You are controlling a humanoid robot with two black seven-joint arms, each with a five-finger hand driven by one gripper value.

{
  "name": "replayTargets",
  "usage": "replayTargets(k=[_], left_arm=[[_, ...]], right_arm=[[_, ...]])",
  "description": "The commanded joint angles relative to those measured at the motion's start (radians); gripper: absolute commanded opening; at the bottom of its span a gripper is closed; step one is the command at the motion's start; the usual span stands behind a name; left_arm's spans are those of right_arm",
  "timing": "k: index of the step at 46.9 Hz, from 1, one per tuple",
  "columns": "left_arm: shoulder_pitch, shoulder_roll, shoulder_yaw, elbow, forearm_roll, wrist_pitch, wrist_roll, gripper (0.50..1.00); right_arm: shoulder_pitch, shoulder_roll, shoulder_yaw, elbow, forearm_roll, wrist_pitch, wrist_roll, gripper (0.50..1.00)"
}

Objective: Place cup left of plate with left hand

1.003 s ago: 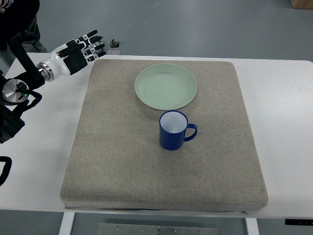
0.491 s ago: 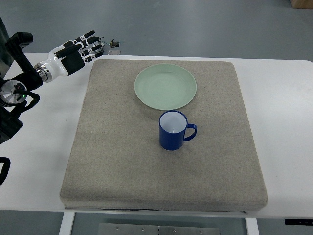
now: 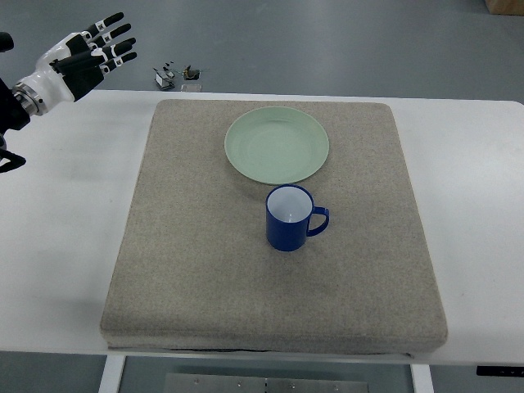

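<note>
White desk (image 3: 475, 205) with a big grey mat (image 3: 205, 270) on it. On the mat sits a green plate (image 3: 277, 145), and the blue cup (image 3: 286, 219) stands upright just in front of it, handle pointing right. Left hand (image 3: 82, 59) hovers off at the far left corner, fingers spread, holding nothing.

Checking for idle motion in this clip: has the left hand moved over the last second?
Yes. The white-and-black left hand has pulled back toward the picture's upper left, away from the grey felt mat's corner; the blue ceramic cup is untouched.
</note>
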Motion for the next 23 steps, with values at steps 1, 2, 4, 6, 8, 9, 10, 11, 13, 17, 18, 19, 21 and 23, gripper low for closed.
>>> replayTargets(k=[1,2,4,6,8,9,10,11,13,17,18,19,21,23], left_arm=[[0.048,0.031,-0.001,-0.091,0.016,0.001,-0.013,0.996],[0.057,0.04,0.001,-0.109,0.016,0.001,-0.013,0.996],[0.074,0.051,0.001,-0.148,0.017,0.001,-0.014,0.996],[0.097,0.057,0.001,-0.185,0.022,0.001,-0.015,0.996],[0.121,0.059,0.002,-0.218,0.031,0.001,-0.018,0.996],[0.134,0.059,0.002,-0.237,0.037,0.001,-0.018,0.996],[0.144,0.06,0.002,-0.255,0.045,0.001,-0.019,0.996],[0.154,0.062,0.002,-0.275,0.056,0.001,-0.019,0.996],[0.175,0.065,0.002,-0.314,0.086,0.001,-0.021,0.996],[0.227,0.065,0.001,-0.398,0.175,0.001,-0.025,0.996],[0.243,0.062,0.001,-0.419,0.204,0.001,-0.028,0.996],[0.259,0.059,0.001,-0.436,0.229,0.001,-0.036,0.996],[0.289,0.053,-0.001,-0.468,0.278,0.001,-0.057,0.996],[0.312,0.044,0.001,-0.496,0.316,0.001,-0.082,0.996]], right_arm=[[0.0,0.0,0.0,0.0,0.0,0.001,0.0,0.934],[0.0,0.0,0.0,0.001,0.0,0.001,0.0,0.934],[0.0,0.0,0.0,0.001,0.0,0.001,0.0,0.934],[0.0,0.0,0.0,0.0,0.0,-0.001,0.0,0.934],[0.0,0.0,0.0,0.001,0.0,0.0,0.0,0.934],[0.0,0.0,0.0,-0.001,0.0,-0.001,0.0,0.934],[0.0,0.0,0.0,0.0,0.0,-0.001,0.0,0.934],[0.0,0.0,0.0,0.001,0.0,-0.001,0.0,0.934],[0.0,0.0,0.0,0.001,0.0,0.001,0.0,0.934],[0.0,0.0,0.0,-0.001,0.0,-0.001,0.0,0.934],[0.0,0.0,0.0,-0.001,0.0,0.001,0.0,0.934],[0.0,0.0,0.0,0.0,0.0,0.0,0.0,0.934],[0.0,0.0,0.0,-0.001,0.0,0.001,0.0,0.934],[0.0,0.0,0.0,0.001,0.0,-0.001,0.0,0.934]])
